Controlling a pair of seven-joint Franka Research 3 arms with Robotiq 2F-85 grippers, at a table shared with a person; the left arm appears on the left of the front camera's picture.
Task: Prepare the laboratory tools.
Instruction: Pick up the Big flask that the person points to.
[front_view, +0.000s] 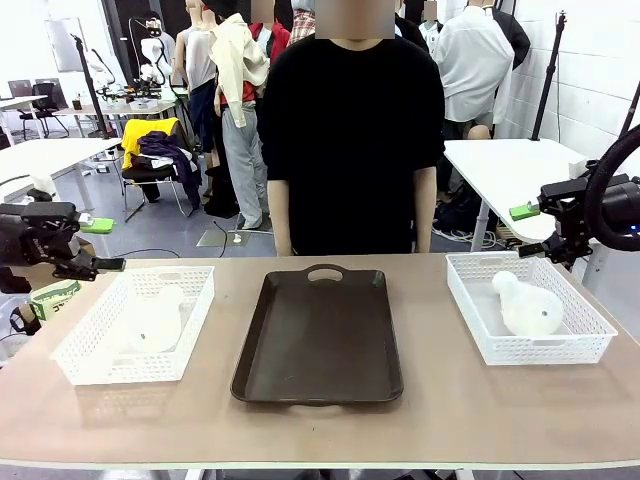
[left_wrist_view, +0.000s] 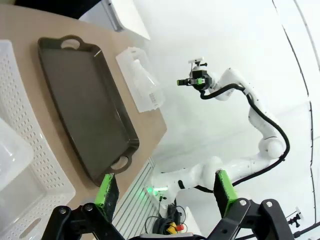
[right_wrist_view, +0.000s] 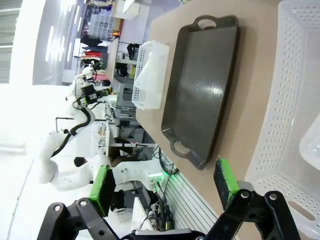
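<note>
Left end: left claw (front_view: 100, 245) is held wide, nothing gripped. Below and right of it, first flask (front_view: 150, 320) is seen in left basket (front_view: 75, 350), apparently on its side. Below and left of right claw (front_view: 530, 230), likewise wide and unloaded, second flask (front_view: 528, 305) is laid in right basket (front_view: 590, 340).

Left flask (front_view: 152, 320) in left basket (front_view: 120, 378), right flask (front_view: 528, 305) in right basket (front_view: 545, 350), tray (front_view: 318, 335) between.

Dark brown rectangular plastic tray (front_view: 317, 340): plain. Left white mesh plastic basket (front_view: 120, 368), right white mesh plastic basket (front_view: 530, 348): gridded holes. Frosted-white translucent conical flasks (front_view: 150, 325) (front_view: 528, 306). Tan wooden table (front_view: 450, 410).
</note>
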